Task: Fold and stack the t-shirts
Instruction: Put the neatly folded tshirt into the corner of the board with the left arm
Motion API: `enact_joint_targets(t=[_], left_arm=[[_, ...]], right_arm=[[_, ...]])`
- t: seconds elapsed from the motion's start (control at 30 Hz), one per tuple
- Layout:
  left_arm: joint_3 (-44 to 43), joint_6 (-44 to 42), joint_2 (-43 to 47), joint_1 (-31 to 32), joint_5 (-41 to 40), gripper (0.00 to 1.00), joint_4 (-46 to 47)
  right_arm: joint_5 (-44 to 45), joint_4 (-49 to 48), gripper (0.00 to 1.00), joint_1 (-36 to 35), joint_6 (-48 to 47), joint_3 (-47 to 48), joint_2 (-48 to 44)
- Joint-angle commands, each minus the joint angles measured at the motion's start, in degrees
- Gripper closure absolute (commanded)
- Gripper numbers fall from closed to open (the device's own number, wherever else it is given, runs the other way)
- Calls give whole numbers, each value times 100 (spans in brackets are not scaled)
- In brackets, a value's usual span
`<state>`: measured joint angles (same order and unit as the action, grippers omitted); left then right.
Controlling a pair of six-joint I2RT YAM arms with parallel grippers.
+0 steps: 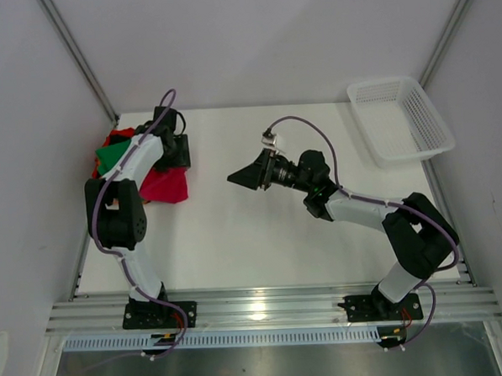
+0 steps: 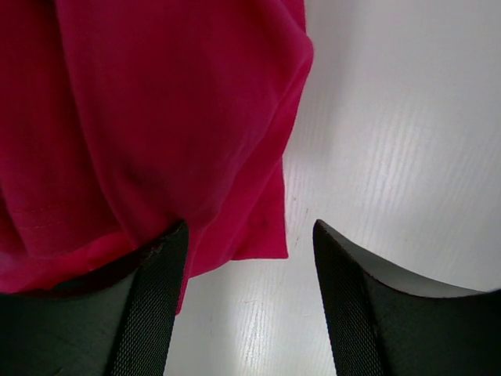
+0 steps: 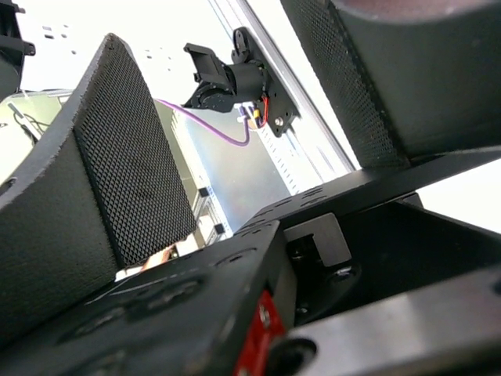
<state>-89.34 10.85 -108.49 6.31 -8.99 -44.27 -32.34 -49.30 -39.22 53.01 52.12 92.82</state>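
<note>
Top external view: your left gripper (image 1: 176, 150) hangs over a heap of t-shirts (image 1: 136, 164) bunched at the far-left corner of the table (image 1: 254, 238). The right gripper (image 1: 237, 178) is raised over the middle of the table, well apart from any cloth.

The crimson t-shirt (image 1: 165, 187) lies crumpled on the near side of the heap. A green t-shirt (image 1: 110, 153) and a red one (image 1: 123, 133) are piled behind it, against the left edge.

Left wrist view: your left claw stands wide. One finger (image 2: 153, 298) sits at the hem of the crimson cloth, the other over bare table, and a corner of the shirt reaches into the gap. It holds nothing yet, and you cannot tell from here whether the finger touches the fabric.

Your right claw is also spread wide and holds nothing. Its camera looks back toward the arm bases, not at any shirt.

By the look of it, the job has barely begun. No shirt is spread flat, none shows a clean fold, and no stack stands anywhere. Every shirt in sight remains to be pulled out, flattened, folded and piled, and the crimson one looks like the first candidate. A white mesh basket (image 1: 359, 90) sits at the far-right corner, with no shirt visible in it.
</note>
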Motion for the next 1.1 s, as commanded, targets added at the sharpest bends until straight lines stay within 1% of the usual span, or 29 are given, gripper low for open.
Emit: enact_joint_targets(t=[0.0,0.13,0.2,0.23,0.33,0.5,0.7,0.87,1.0,1.07], left_arm=[[48,-163,196,-208,-401,32,33],[180,-57,459,-559,-533,33,103],[171,-13,547,-613,-586,33,103],[163,-4,618,-796,-603,33,94],[162,5,776,-876,-709,33,77],[242,-4,970,-885,-701,33,129],[320,-13,1163,-868,-507,34,147],[399,-136,1268,-877,-569,33,173],[567,-460,1409,-885,-463,31,331],[637,-592,1497,-929,-209,31,497]], right_arm=[[69,-10,34,29,-107,-96,-229],[131,34,34,20,-151,-184,-317],[166,-1,34,29,-142,-246,-352],[175,-18,34,29,-134,-298,-343],[184,-150,34,29,-37,-386,-299],[158,-475,34,11,156,-466,-150],[122,-581,34,-15,218,-474,-62],[78,-686,34,-15,271,-501,-53],[61,-660,34,-15,262,-518,-106],[43,-634,34,-6,253,-527,-141]])
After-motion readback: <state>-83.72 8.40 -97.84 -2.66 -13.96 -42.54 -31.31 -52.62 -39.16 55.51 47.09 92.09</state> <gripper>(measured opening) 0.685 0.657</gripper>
